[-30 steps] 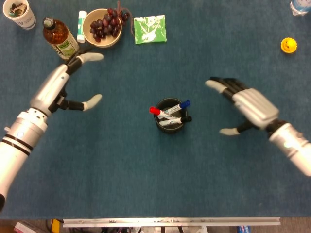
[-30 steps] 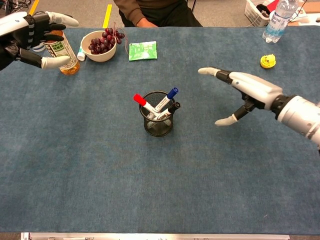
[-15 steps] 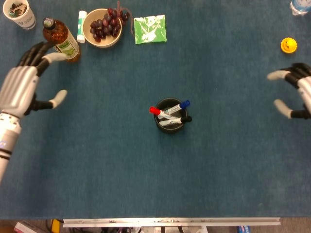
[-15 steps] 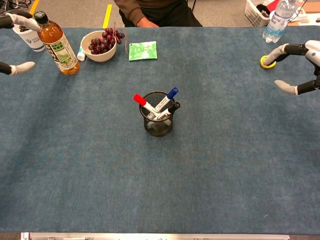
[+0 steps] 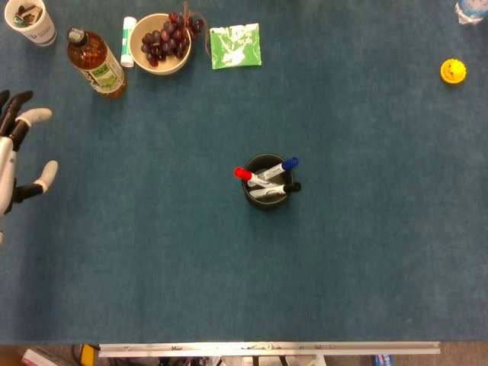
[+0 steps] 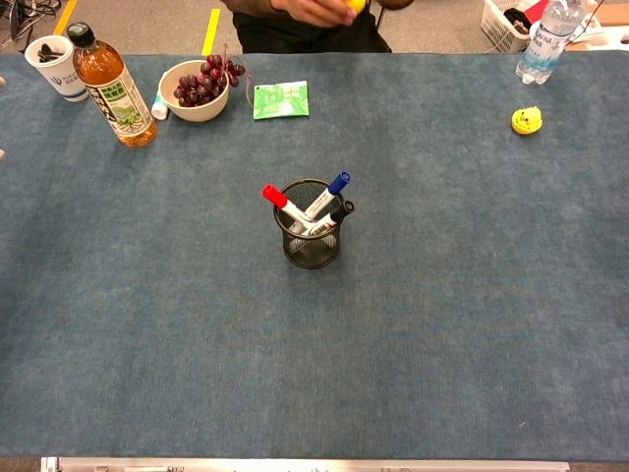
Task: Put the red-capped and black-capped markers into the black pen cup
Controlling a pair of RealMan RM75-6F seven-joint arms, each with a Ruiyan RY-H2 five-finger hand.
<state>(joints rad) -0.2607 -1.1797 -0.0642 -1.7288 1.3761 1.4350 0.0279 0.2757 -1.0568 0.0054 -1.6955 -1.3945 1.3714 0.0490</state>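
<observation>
The black mesh pen cup (image 5: 268,194) (image 6: 312,248) stands upright at the middle of the blue table. Inside it lean the red-capped marker (image 5: 242,174) (image 6: 274,196), the black-capped marker (image 5: 291,187) (image 6: 344,208) and a blue-capped marker (image 5: 289,163) (image 6: 338,183). My left hand (image 5: 15,156) shows only at the far left edge of the head view, fingers spread and empty, far from the cup. My right hand is outside both views.
At the back left stand a tea bottle (image 5: 94,63) (image 6: 106,85), a paper cup (image 5: 30,20) (image 6: 55,66), a bowl of grapes (image 5: 160,43) (image 6: 197,88), a white tube (image 5: 127,40) and a green packet (image 5: 235,46) (image 6: 281,99). A yellow toy (image 5: 453,71) (image 6: 527,120) and water bottle (image 6: 546,39) sit back right.
Both hands have drawn away outward from the cup. The left is now at the frame's left edge; the right has left both views. The markers and cup have not moved.
</observation>
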